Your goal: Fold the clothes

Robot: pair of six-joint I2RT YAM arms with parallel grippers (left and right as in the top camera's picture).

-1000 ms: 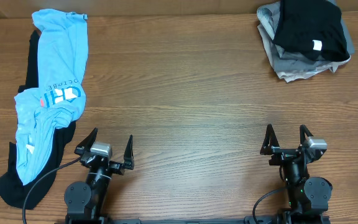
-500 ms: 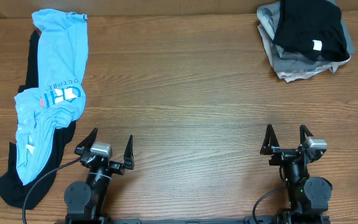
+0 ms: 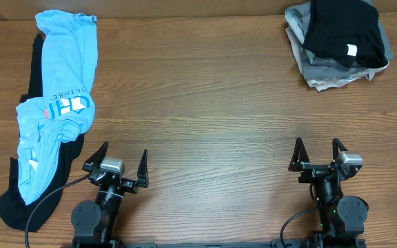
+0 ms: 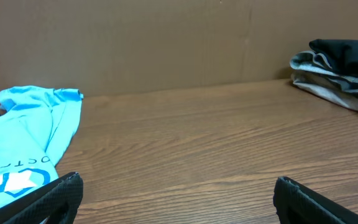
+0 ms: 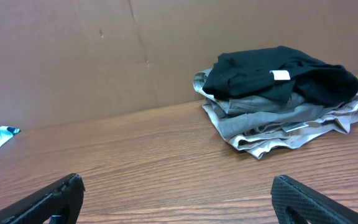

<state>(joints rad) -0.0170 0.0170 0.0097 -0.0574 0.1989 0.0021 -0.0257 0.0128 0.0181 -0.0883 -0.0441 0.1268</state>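
Observation:
A crumpled light blue T-shirt (image 3: 57,103) with white print lies along the table's left side, on top of a long black garment (image 3: 19,200) that shows beneath it at the lower left. In the left wrist view the shirt (image 4: 23,143) fills the left edge. My left gripper (image 3: 123,158) rests at the front left, just right of the shirt, open and holding nothing; bare wood shows between its fingers (image 4: 48,199). At the front right my right gripper (image 3: 317,149) is also open, with nothing between its fingers (image 5: 303,196).
A stack of folded clothes (image 3: 340,41), black on top of grey, sits at the back right corner and appears in the right wrist view as the same stack (image 5: 278,93). A brown wall (image 5: 104,50) backs the wooden table (image 3: 205,103).

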